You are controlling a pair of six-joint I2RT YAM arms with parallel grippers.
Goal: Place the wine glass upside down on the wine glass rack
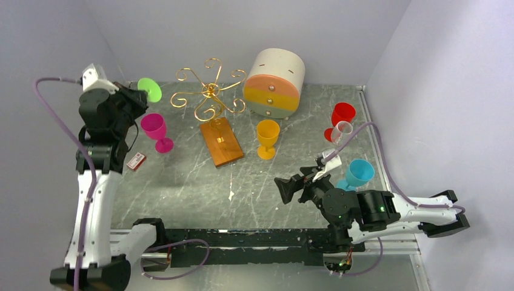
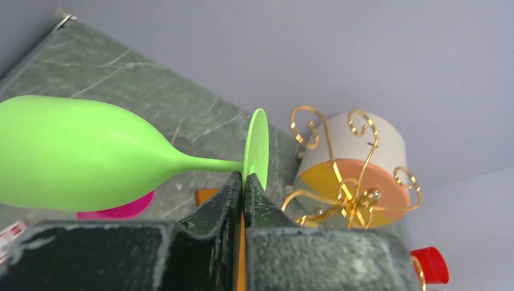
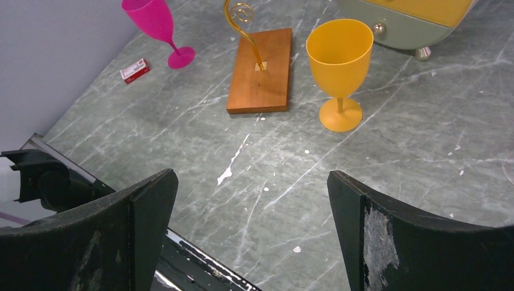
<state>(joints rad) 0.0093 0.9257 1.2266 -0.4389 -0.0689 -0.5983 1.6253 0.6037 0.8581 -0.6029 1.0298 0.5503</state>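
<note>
**Lime glass held aloft near gold rack**

The left gripper (image 2: 243, 182) is clamped tight on the foot rim of the wine glass (image 2: 79, 160), its jaws all but meeting on the thin disc. The glass is lime green, opaque and matte, w/ a tulip bowl, slim stem and flat round foot. It lies sideways just above the fingertips, off the table (image 1: 273, 182), bowl reaching out to the left of the wrist view.

The wine glass rack (image 1: 209, 91) stands ahead of that gripper and apart from the glass. It is thin gold wire w/ curled scroll arms on a rectangular polished brown wood base. A round cream drawer box (image 1: 276, 82) sits beyond it, fronts orange, yellow & grey-green.

The right gripper (image 3: 251, 188) gapes wide w/ nothing in it, over grey veined stone-look tabletop. An orange goblet (image 3: 339, 66) stands upright ahead of it.
</note>
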